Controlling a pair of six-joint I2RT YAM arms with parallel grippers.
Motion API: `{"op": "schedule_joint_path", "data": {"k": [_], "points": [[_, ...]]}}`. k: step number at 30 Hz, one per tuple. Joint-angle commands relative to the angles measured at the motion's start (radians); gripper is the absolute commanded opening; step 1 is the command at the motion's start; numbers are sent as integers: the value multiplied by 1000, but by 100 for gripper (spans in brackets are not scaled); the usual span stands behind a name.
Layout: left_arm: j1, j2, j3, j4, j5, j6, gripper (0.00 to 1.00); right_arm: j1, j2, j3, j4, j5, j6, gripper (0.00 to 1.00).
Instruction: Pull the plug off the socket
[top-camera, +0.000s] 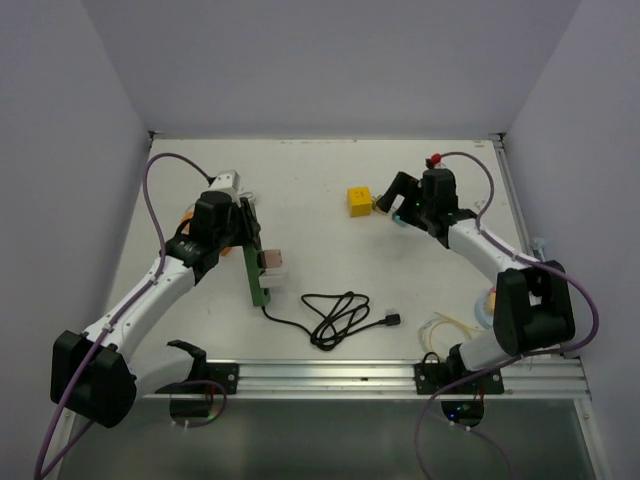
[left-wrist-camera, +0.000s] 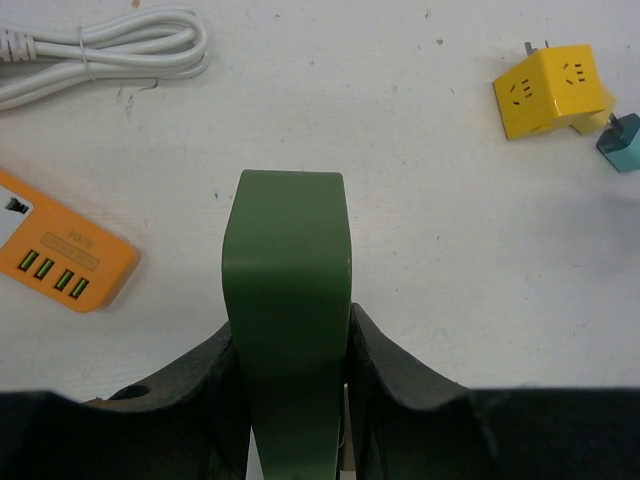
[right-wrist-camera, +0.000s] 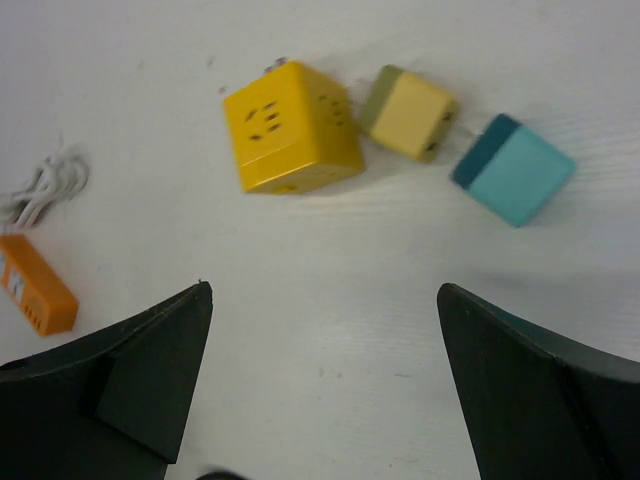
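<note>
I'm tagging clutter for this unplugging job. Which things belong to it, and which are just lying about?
Job: green power strip, clamped in the left gripper; pale plug, apparently on it; open right gripper.
Lying about: yellow cube socket, olive adapter, teal adapter, orange strip, white cable.

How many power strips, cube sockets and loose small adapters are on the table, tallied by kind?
Power strips: 2 (green power strip, orange power strip)
Cube sockets: 1 (yellow cube socket)
Loose small adapters: 2 (pale yellow adapter, teal adapter)
Total: 5
</note>
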Motion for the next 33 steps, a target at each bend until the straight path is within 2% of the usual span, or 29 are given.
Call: {"op": "schedule_joint_path", "data": {"k": [1,5,7,11,17,22,33], "points": [[-4,-20,18,106,38,-5,0,116,-56,70,-24,-103,-101,99],[-4,-20,23,109,55,-5,0,280,-73,105,-1,-184,-128,99],[-4,-26,23,116,62,-7,0,325,-65,113,36,-241,-108,99],[-4,-30,27,111,62,-13,0,456,-34,153,55,-243,-107,98],[-4,-42,24,106,68,-24,0,573,48,200,95,-243,-105,95],[-6,-56,20,105,71,-41,0,621,143,254,93,-247,-110,89],[-4,-78,1,122,92,-68,0,679,243,320,92,-284,-134,72]]}}
